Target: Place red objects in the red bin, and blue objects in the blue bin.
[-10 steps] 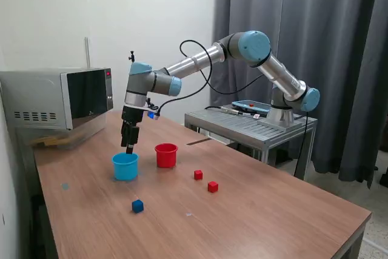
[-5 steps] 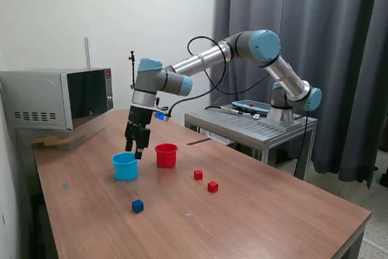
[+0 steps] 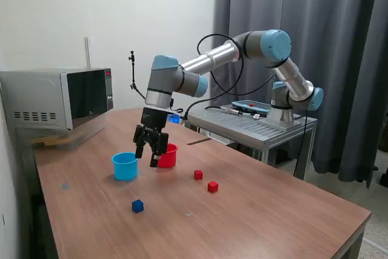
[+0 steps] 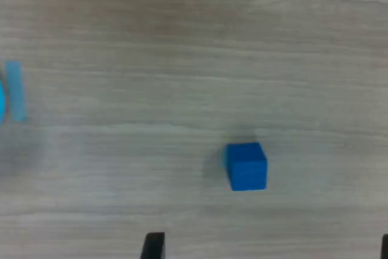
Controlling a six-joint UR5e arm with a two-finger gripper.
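The jaws (image 3: 152, 153) hang spread and empty between the blue cup (image 3: 125, 166) and red cup (image 3: 168, 156). A blue cube (image 3: 137, 206) lies at the blue cup's 6 o'clock on the table (image 3: 273, 216).

We have 2 views. The exterior view stands off the table (image 3: 254, 198) at a corner, raised a little, looking across the wooden top toward the white wall and grey curtain (image 3: 315, 28); it is far enough to take in the whole arm (image 3: 236, 53). The wrist view looks straight down at the tabletop from close above, blurred, with dark fingertips (image 4: 154, 245) at its edge. Both share the blue cube (image 4: 247, 165) (image 3: 137, 206) and surrounding wood.
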